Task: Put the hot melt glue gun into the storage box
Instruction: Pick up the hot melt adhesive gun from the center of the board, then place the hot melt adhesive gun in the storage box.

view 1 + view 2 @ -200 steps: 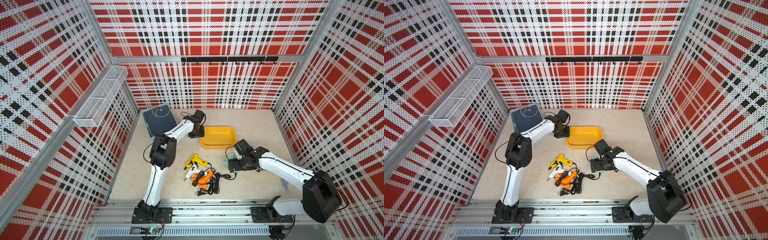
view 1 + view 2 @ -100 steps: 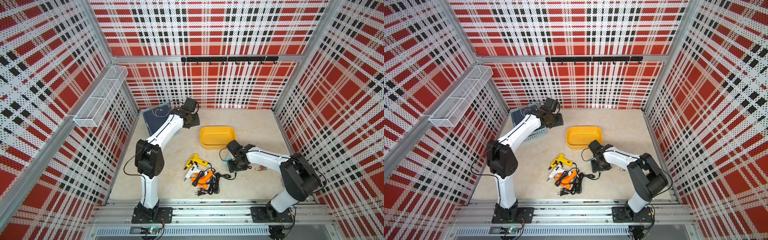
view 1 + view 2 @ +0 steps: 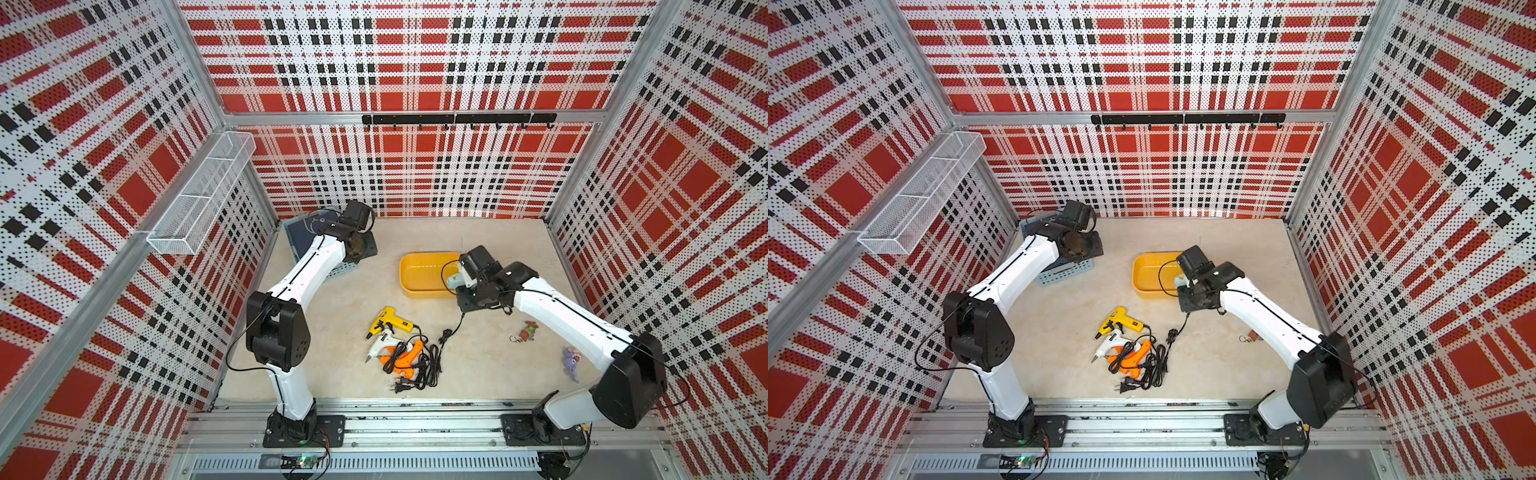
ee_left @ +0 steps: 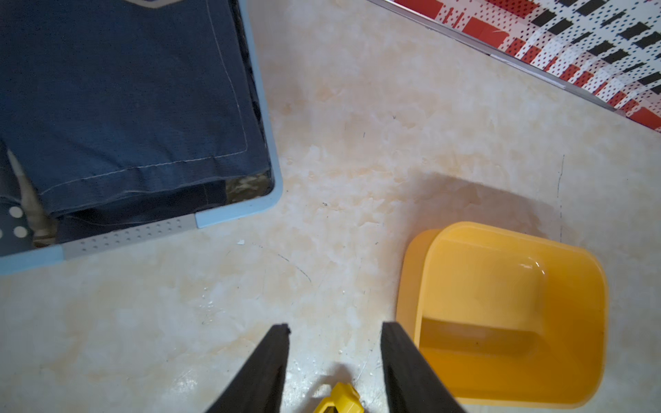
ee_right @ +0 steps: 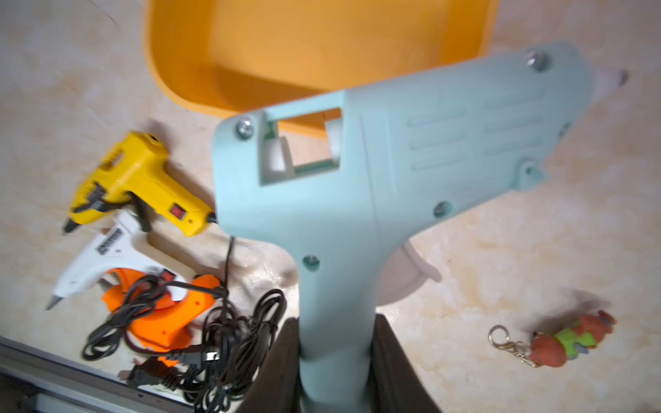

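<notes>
A pale teal hot melt glue gun (image 5: pixel 375 161) hangs above the floor, its handle clamped between the fingers of my right gripper (image 5: pixel 336 320), which is shut on it. In both top views the gun (image 3: pixel 454 281) (image 3: pixel 1179 281) is at the front right corner of the yellow storage box (image 3: pixel 419 276) (image 3: pixel 1148 278) (image 5: pixel 322 53). Its black cord (image 3: pixel 448 332) trails down to the floor. My left gripper (image 4: pixel 334 327) is open with nothing between its fingers, above bare floor between the blue basket and the storage box (image 4: pixel 500 236).
Yellow (image 3: pixel 390 320), white (image 3: pixel 380 345) and orange (image 3: pixel 409 358) glue guns lie in front of the box amid tangled black cords (image 3: pixel 419 372). A keychain (image 3: pixel 528 331) and a purple toy (image 3: pixel 571 358) lie at the right. The blue basket (image 3: pixel 345 268) stands at the back left. A wire rack (image 3: pixel 199 195) hangs on the left wall.
My right gripper closed on the teal glue gun and lifted it back toward the yellow box. The left arm drew away from the box to the blue basket.
</notes>
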Available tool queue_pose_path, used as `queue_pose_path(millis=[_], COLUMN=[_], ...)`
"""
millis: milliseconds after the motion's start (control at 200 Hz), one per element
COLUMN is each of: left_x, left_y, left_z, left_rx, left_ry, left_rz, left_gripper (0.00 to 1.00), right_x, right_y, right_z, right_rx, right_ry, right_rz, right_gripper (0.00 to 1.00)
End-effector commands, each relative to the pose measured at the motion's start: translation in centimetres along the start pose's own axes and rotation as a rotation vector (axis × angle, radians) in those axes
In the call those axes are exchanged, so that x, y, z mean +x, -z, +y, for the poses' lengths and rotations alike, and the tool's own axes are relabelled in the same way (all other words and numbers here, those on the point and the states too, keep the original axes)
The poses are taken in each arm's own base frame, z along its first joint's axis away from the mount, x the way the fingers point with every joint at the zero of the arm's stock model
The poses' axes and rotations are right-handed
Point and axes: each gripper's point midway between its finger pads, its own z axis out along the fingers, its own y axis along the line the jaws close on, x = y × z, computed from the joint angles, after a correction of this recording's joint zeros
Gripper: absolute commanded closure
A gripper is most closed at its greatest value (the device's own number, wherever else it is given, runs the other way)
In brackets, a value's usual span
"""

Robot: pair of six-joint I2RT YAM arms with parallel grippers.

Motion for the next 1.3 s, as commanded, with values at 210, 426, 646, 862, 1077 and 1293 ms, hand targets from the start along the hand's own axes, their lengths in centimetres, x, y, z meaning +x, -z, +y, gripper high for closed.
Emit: queue_pose_path(millis=[210,426,646,862,1077,1293], left_x=[-0.5,-0.4,0.8,2.6,3.3,3.5], left_y=[0.8,1.2,1.9,2.2,2.2,1.8], left_z=[0.7,1.1,2.3,4.2,4.8,4.8], left_rx=[0.006,0.005,-0.002,-0.022,-0.027,-0.028], left_ry=[0.012,0.029,0.045,0.074,0.078,0.081], left_rz=[-0.034,-0.053,-0.052,-0.047,-0.038,-0.027], left_gripper=[0.51,0.51,0.51,0.51,0.51,0.51], right_x=[-8.5,-16.4,-21.4,-23.2,-21.3,-13.7], right_y=[9.0,8.6,4.4,1.3,-2.9,-8.8], right_z=[1.4,3.4,4.3,3.8,3.1,1.2], right_rx=[-0.019,-0.001,0.046,0.091,0.099,0.117], right_ry=[0.064,0.091,0.112,0.131,0.115,0.045], right_rz=[-0.272,-0.42,-0.452,-0.466,-0.376,-0.223], right_gripper=[0.75,0.76,0.77,0.77,0.79,0.8])
